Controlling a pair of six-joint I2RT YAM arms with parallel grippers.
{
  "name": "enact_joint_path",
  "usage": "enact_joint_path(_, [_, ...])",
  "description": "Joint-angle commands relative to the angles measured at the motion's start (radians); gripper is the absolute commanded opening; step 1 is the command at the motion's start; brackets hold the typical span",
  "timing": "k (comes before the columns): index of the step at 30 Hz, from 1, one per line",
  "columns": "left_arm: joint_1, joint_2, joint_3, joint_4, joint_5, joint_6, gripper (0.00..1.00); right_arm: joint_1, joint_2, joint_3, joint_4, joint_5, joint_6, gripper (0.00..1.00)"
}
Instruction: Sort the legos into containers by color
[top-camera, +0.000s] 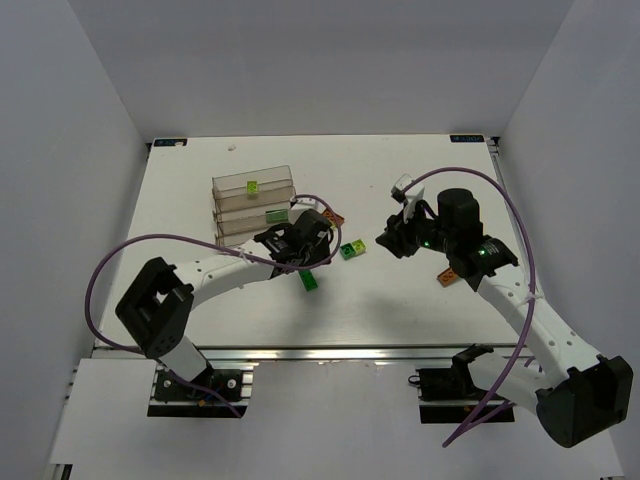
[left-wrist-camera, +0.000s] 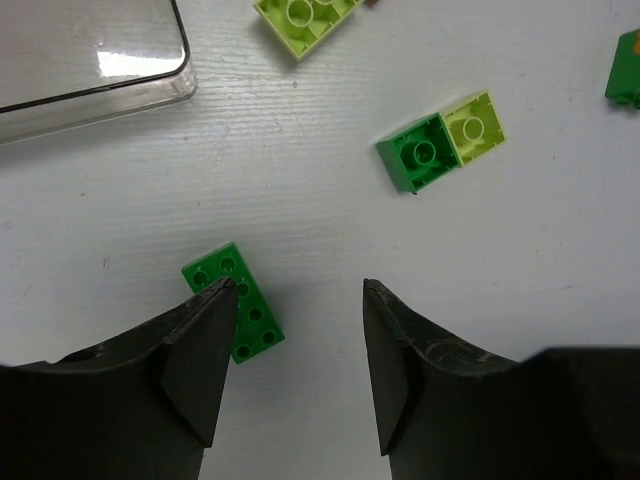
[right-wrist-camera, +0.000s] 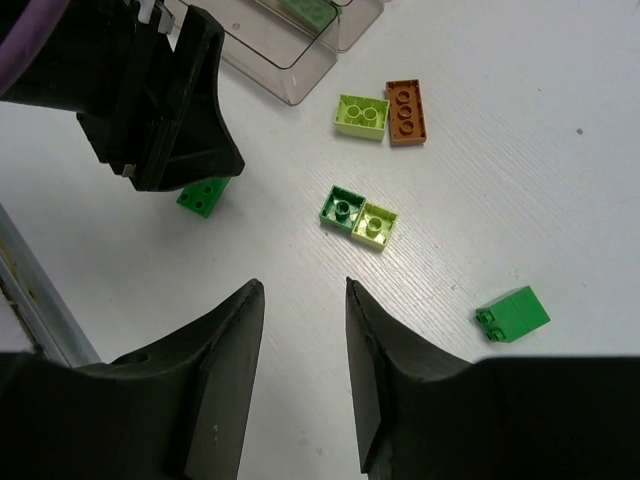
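Green up first, folks: a dark green studded plastic 2x4 brick (left-wrist-camera: 240, 300) lies flat, studs up, on the white table (left-wrist-camera: 320, 230), right at the tip of one black finger (left-wrist-camera: 195, 360) of the left gripper (left-wrist-camera: 290, 350). From the wrist cam that fingertip overlaps the brick's corner; touching or not, we can't tell. Left gripper's jaws stand fairly wide w/ nothing btwn them. Just beyond it we see a dark green and lime two-brick pair (left-wrist-camera: 440, 150), joined side by side, undersides up. Further on, a lime yellow-green plastic brick (right-wrist-camera: 362, 115) and an orange plastic brick (right-wrist-camera: 406, 110) sit touching, side by side, near the front corner of the clear plastic stepped bins (top-camera: 228, 205). Inside the bins: one lime piece (top-camera: 253, 186) in the rear compartment, a greenish piece (top-camera: 273, 213) in a nearer one. Over on the right, the right gripper (right-wrist-camera: 300, 340) hangs above the table, jaws narrow, only a slim gap, nothing in it. Near it a lone dark green brick (right-wrist-camera: 512, 313) lies tipped on its side, well apart from the bins. A second orange piece (top-camera: 446, 277) sits beside the right arm, approx. opposite the bins across the table.
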Motion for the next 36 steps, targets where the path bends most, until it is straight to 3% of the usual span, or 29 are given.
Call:
enact_joint_path(1, [-0.005, 0.014, 0.055, -0.080, -0.095, -0.077, 0.63, 0.002, -0.002, -0.005, 0.040, 0.016, -0.018, 0.44])
enact_joint_path(7, [-0.005, 0.072, 0.064, -0.125, -0.102, -0.140, 0.68, 0.009, 0.012, -0.005, 0.040, 0.024, -0.025, 0.45])
enact_joint_path(8, [-0.005, 0.080, 0.064, -0.135, -0.112, -0.150, 0.76, 0.011, 0.012, -0.005, 0.040, 0.024, -0.028, 0.45])
enact_joint_path(11, [-0.005, 0.107, 0.078, -0.154, -0.115, -0.154, 0.81, 0.011, 0.017, -0.007, 0.040, 0.023, -0.027, 0.45])
enact_joint_path(36, [-0.002, 0.210, 0.061, -0.123, -0.042, -0.175, 0.72, 0.019, 0.028, -0.011, 0.046, 0.024, -0.032, 0.45])
